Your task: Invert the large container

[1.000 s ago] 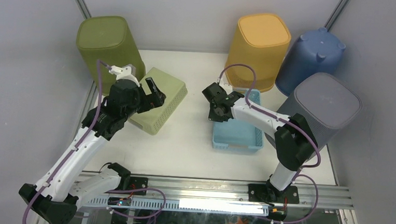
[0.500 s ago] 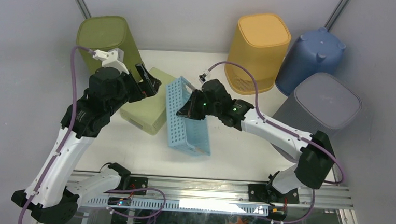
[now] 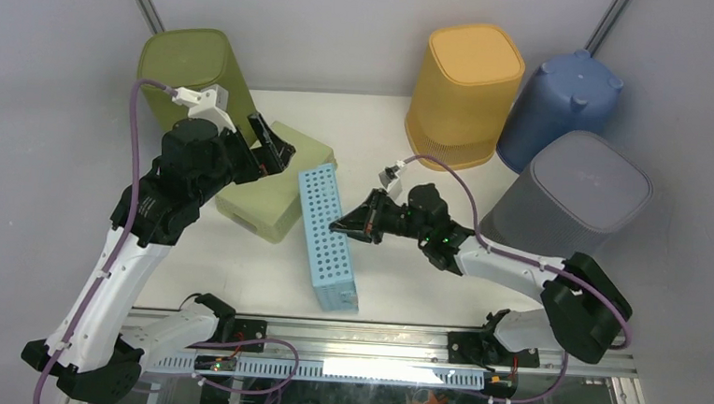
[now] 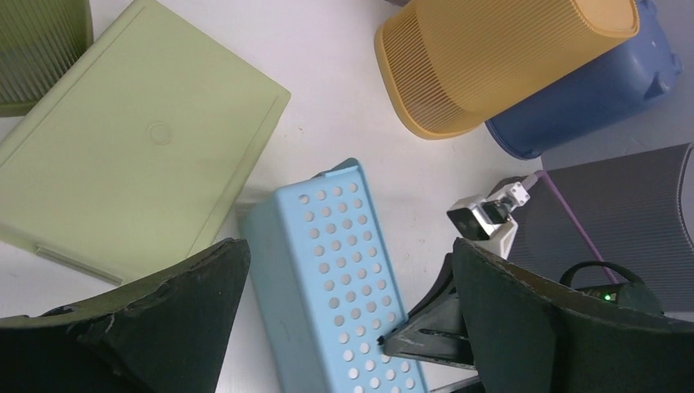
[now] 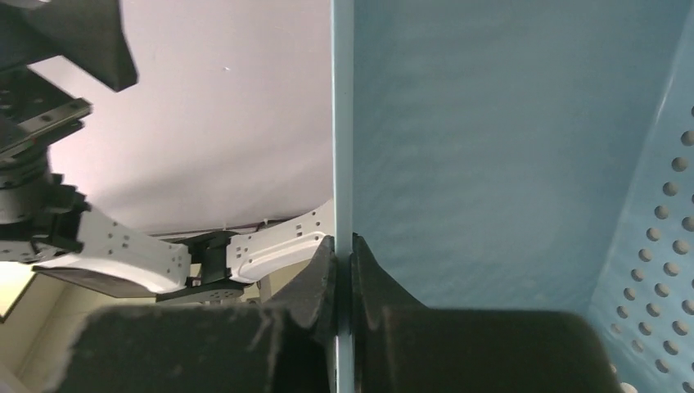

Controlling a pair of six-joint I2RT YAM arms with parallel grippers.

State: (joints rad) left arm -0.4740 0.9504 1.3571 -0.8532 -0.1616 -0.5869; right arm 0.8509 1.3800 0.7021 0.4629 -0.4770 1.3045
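The blue basket (image 3: 328,240) stands on one long side wall on the table (image 3: 367,128), halfway round. Its perforated wall faces up and its opening faces the right arm. From where I stand, that looks like the middle of the turn: tipped up off its base, not yet mouth-down.

The right gripper (image 3: 338,227) is what props it there. The right wrist view shows its two fingers pinched shut on the basket's thin rim wall, one finger inside and one outside. The basket's floor spreads out just beyond the fingertips. Gripping the edge lets the arm use it as a handle and swing the basket about the side that rests on the table.

The left gripper (image 3: 273,148) hovers on the far side of the basket with its fingers spread wide and nothing in them. The basket lies just below and ahead of it. It seems to be waiting there to steady or catch the basket, though I'm only guessing.

A pale green box (image 3: 275,186) lies bottom-up beneath the left gripper, close to the basket. Past both hands, four tall bins stand mouth-down, well apart from the work: olive (image 3: 193,70), yellow (image 3: 464,77), blue (image 3: 566,98) and grey (image 3: 574,192).
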